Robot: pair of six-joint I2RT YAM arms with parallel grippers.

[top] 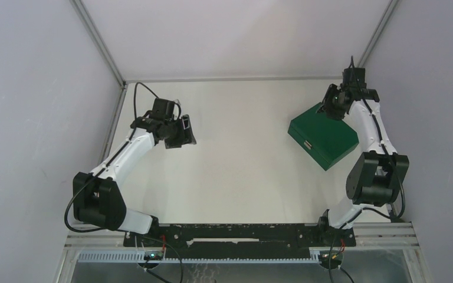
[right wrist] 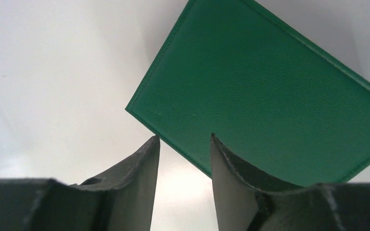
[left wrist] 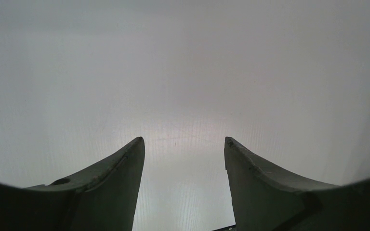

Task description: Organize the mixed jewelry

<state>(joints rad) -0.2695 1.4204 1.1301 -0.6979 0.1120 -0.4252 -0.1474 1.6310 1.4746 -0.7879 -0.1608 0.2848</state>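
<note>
No rings or chain show in any view; the jewelry is out of sight. A closed green box (top: 323, 137) lies on the white table at the right. My right gripper (top: 329, 109) hovers over the box's far corner, open and empty; in the right wrist view (right wrist: 184, 139) its fingers frame the box's edge (right wrist: 270, 91). My left gripper (top: 184, 132) hangs over bare table at the left, open and empty; the left wrist view (left wrist: 183, 142) shows only white table between its fingers.
The white table (top: 242, 159) is bounded by grey walls at the left, back and right. A metal rail (top: 236, 233) with both arm bases runs along the near edge. The tan compartmented tray is not in view.
</note>
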